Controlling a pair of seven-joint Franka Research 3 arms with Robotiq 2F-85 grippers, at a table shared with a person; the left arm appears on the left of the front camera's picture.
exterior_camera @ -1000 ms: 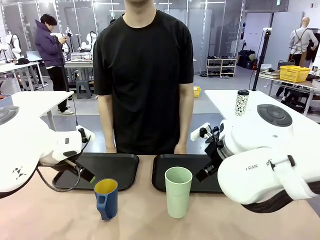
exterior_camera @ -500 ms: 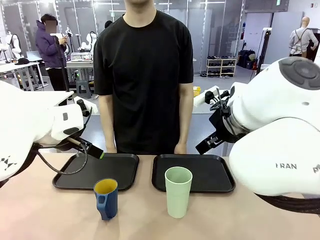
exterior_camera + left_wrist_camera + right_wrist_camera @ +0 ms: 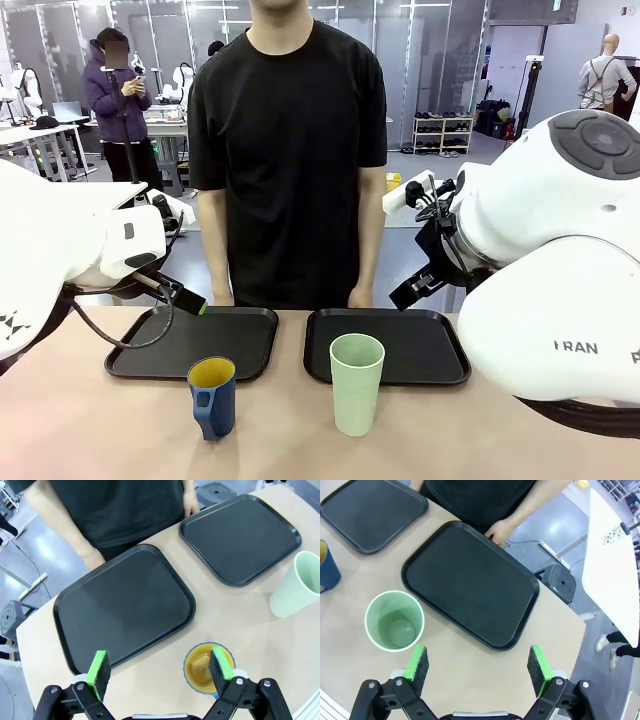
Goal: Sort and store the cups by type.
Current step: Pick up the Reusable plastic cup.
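While both arms hang above the table with nothing in them, your risks lie in the descent. Your left gripper has its jaws spread wide and empty over the near edge of the left tray. The blue mug stands upright on the bare table just in front of that tray, directly under one green pad in the left wrist view. Come straight down and that finger may strike the rim or handle and tip it. The green tumbler, tall and probably light, stands in front of the right tray, apart from the mug, and a sideways nudge would likely topple it. The person's hand rests at that tray's far rim, so place short of it. Your right gripper, likewise wide and empty, sits off to the tumbler's side, so recentre before you lower.
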